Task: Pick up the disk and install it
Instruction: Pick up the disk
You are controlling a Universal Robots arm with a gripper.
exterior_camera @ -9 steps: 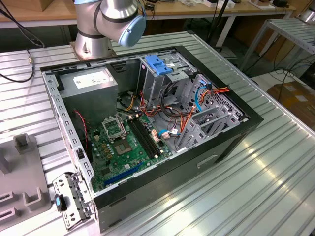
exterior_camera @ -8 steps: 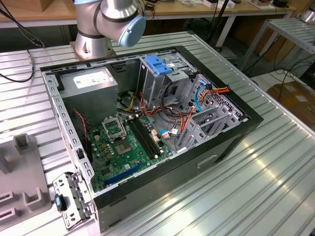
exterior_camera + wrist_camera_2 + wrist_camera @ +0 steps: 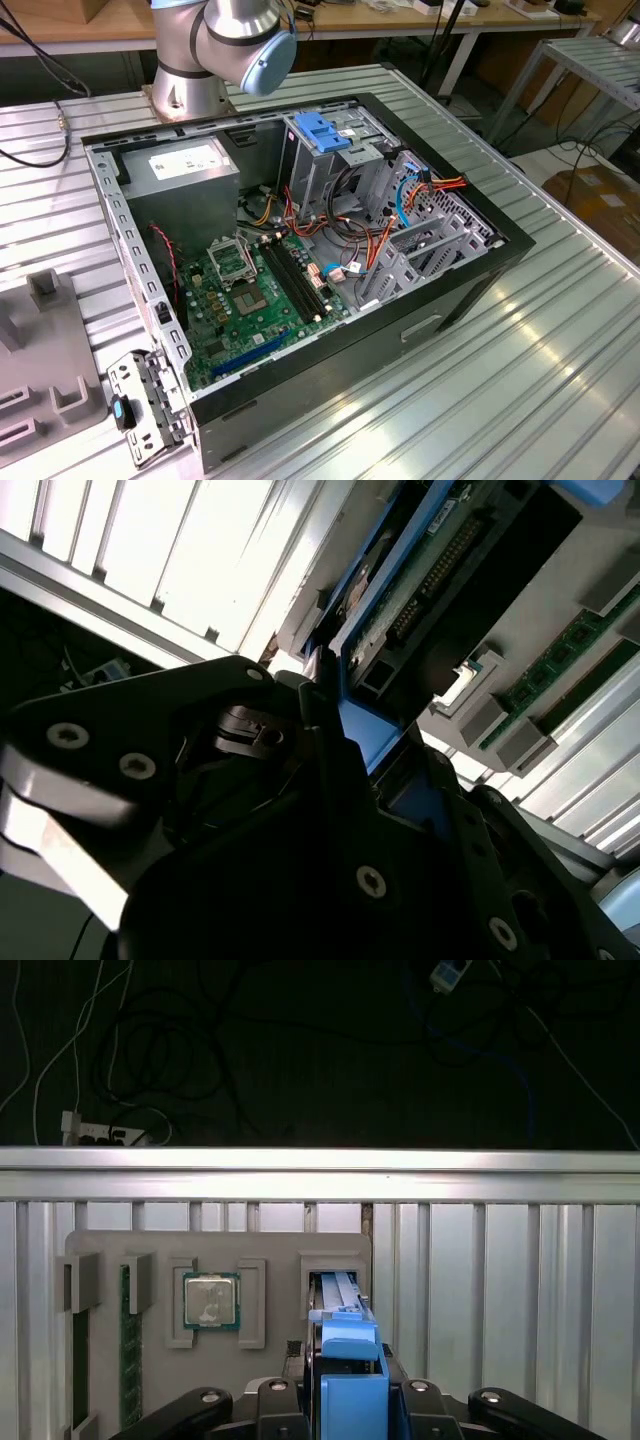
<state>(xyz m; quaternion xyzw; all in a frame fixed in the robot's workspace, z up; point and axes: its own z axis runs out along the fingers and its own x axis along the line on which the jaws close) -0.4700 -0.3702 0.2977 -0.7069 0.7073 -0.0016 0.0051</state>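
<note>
The disk [image 3: 350, 1345] stands on edge with its far end in a slot of the grey holder tray [image 3: 280, 1250], and its blue end tab points toward the camera. My gripper [image 3: 350, 1405] is opening around that blue tab, with a black finger on each side. In the second wrist view the disk [image 3: 470, 580] shows its black body, circuit board and connector, and the gripper [image 3: 375, 745] is opening around the blue tab. In the exterior view the open computer case [image 3: 480, 300] lies on the table, with the grey drive cage and its light-blue latch plate [image 3: 322, 130] at the back.
The tray also holds a processor chip [image 3: 210, 1300] and a memory stick [image 3: 125, 1345]. Beyond the ribbed metal table's edge [image 3: 320, 1160] is dark floor with loose cables. In the exterior view the arm's base [image 3: 225, 40] stands behind the case, and the grey tray [image 3: 40, 350] lies at the exterior view's left.
</note>
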